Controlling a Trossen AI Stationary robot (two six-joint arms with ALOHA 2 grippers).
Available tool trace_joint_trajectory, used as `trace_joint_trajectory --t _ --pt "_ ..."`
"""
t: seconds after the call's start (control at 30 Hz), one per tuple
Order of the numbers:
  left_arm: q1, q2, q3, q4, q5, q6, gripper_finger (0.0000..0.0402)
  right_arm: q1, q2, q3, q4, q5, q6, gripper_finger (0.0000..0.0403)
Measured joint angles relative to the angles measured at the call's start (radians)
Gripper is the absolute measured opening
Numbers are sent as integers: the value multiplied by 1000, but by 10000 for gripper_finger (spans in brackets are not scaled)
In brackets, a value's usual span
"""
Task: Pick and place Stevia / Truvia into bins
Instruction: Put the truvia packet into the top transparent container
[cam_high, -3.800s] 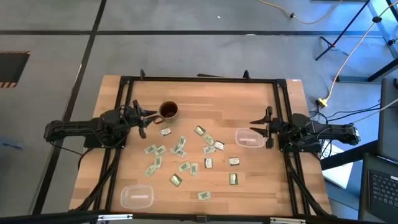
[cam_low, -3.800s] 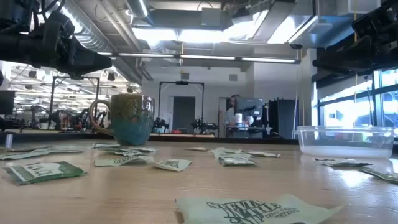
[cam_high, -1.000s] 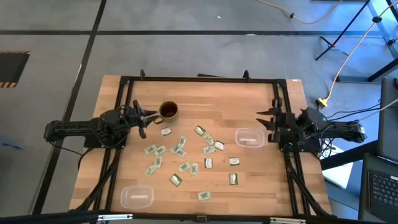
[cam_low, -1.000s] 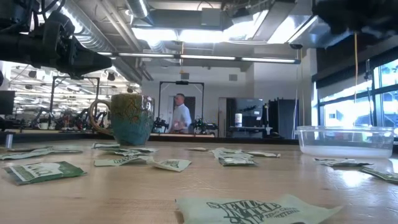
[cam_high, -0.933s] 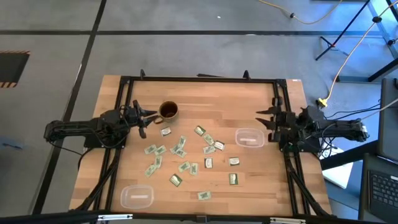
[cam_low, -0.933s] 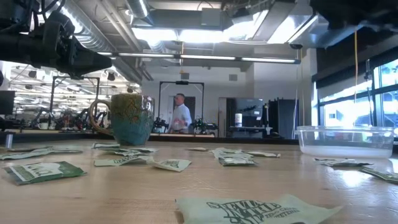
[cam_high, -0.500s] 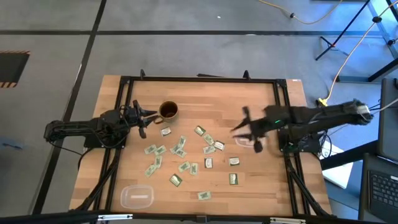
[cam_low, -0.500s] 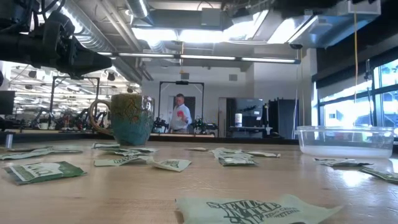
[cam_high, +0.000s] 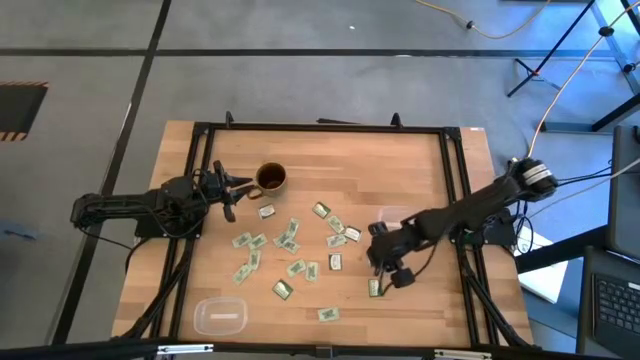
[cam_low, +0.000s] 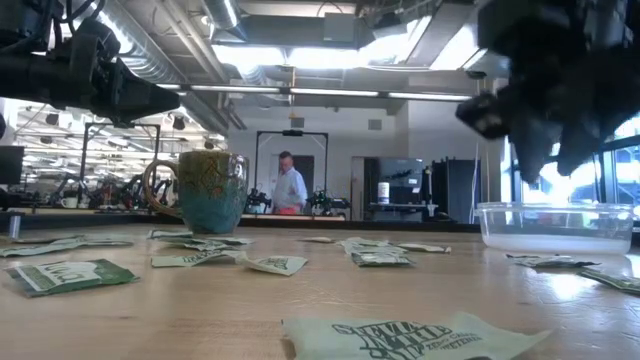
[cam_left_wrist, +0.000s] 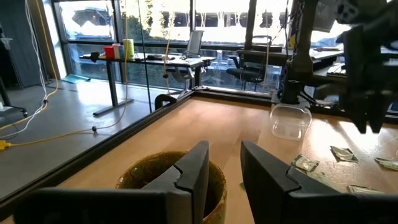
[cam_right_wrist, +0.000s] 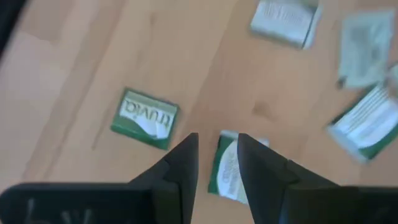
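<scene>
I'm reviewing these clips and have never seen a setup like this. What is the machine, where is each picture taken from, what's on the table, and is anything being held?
It is a two-armed robot at a wooden table. One picture looks straight down, one looks level across the tabletop, and one comes from each wrist. Green and white sachets lie scattered, with a mug and two clear bins: one at the near edge, another partly under the right arm. The left pincer waits beside the mug, jaws apart. The right pincer hangs open just above one sachet, the jaws either side of it. Nothing is held.
</scene>
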Motion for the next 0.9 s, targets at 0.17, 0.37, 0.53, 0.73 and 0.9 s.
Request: trace_joint_trajectory --t 0.17,0.37,0.53,0.73,0.9 --pt "0 0 0 0 0 0 88 1 87 -1 0 107 57 115" --pt "0 0 0 0 -1 0 88 1 150 -1 2 150 53 115" --pt "0 0 0 0 -2 0 88 1 171 -1 3 161 54 112" --pt "0 0 0 0 -2 0 88 2 185 1 4 161 49 84" --pt "0 0 0 0 -2 0 88 2 186 1 7 158 29 52"
